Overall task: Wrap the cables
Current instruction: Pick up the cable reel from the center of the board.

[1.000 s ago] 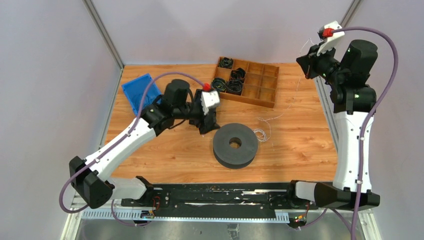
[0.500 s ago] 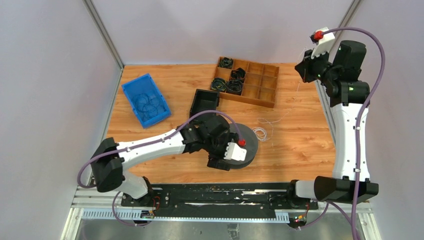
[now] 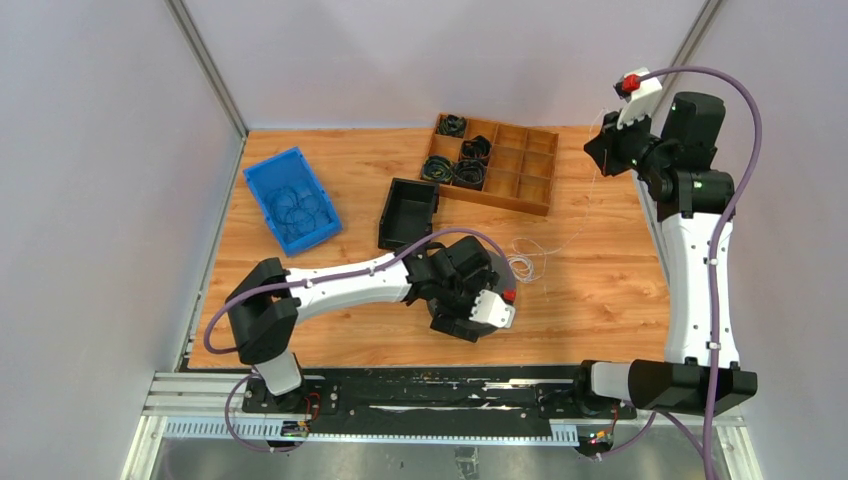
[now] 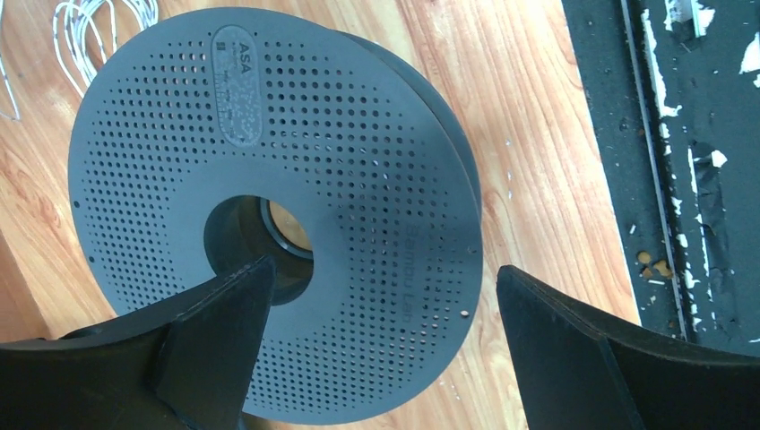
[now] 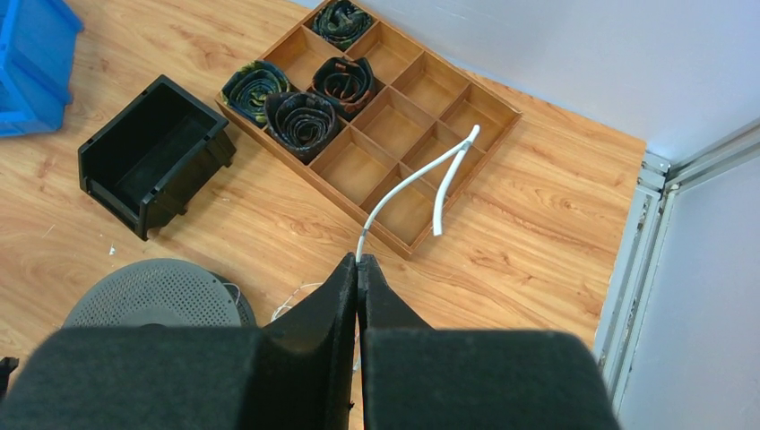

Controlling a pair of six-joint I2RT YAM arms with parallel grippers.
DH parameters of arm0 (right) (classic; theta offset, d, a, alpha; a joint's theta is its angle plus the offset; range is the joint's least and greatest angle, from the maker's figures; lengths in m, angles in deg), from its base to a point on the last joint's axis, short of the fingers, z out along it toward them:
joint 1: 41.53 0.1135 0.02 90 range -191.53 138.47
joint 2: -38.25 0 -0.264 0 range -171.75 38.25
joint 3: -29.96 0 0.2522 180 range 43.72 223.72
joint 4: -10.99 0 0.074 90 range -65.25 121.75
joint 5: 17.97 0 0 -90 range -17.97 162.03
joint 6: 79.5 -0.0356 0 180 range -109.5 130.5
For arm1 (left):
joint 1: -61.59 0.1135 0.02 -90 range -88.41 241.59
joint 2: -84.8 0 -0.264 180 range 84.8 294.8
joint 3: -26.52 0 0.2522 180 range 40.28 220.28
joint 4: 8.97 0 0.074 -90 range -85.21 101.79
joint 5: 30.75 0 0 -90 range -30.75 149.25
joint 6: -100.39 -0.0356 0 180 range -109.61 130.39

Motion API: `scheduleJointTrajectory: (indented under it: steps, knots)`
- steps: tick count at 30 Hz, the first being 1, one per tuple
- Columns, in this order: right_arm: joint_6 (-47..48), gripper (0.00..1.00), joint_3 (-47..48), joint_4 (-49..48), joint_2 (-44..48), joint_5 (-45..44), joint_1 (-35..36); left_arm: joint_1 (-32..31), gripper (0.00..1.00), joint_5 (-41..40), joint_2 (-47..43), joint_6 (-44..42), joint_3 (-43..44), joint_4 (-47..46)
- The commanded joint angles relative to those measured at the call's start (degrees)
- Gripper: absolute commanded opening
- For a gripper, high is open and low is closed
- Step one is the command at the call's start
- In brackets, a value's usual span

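Observation:
The cables are one thin white wire. Its loose loops (image 3: 521, 267) lie on the table just right of the dark grey perforated spool (image 4: 358, 161). A strand rises from them to my right gripper (image 3: 598, 155). In the right wrist view that gripper (image 5: 358, 261) is shut on the wire, and the wire's forked end (image 5: 421, 175) sticks out past the tips. My left gripper (image 4: 384, 273) hangs open just above the spool, one finger (image 4: 224, 313) over the centre hole, the other (image 4: 556, 331) past the rim. In the top view the left arm hides most of the spool.
A black bin (image 3: 408, 213) stands left of a wooden divided tray (image 3: 515, 170) holding several dark coiled bundles. A blue bin (image 3: 292, 197) with dark wires sits at the back left. A black rail (image 3: 430, 392) runs along the near edge.
My left arm has swung from beside the black bin toward the near right and now sits over the spool, jaws wide. My right gripper has drifted slightly left with the wire.

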Motion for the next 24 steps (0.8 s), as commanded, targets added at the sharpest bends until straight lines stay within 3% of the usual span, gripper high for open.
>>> scheduleJointTrajectory:
  steps: [1,21,24]
  knots:
    - [1.35,0.01,-1.59,0.01,1.66,1.13,-0.69,-0.83,0.98,-1.3,3.34,-2.03,3.3,4.14]
    - [1.35,0.01,-3.97,-0.51,2.32,2.63,-0.68,-0.98,1.0,-6.24,10.12,0.51,7.68,6.47]
    - [1.35,0.01,-3.99,-0.5,2.31,2.72,-0.7,-1.13,0.96,-5.79,9.77,0.43,7.12,6.51]
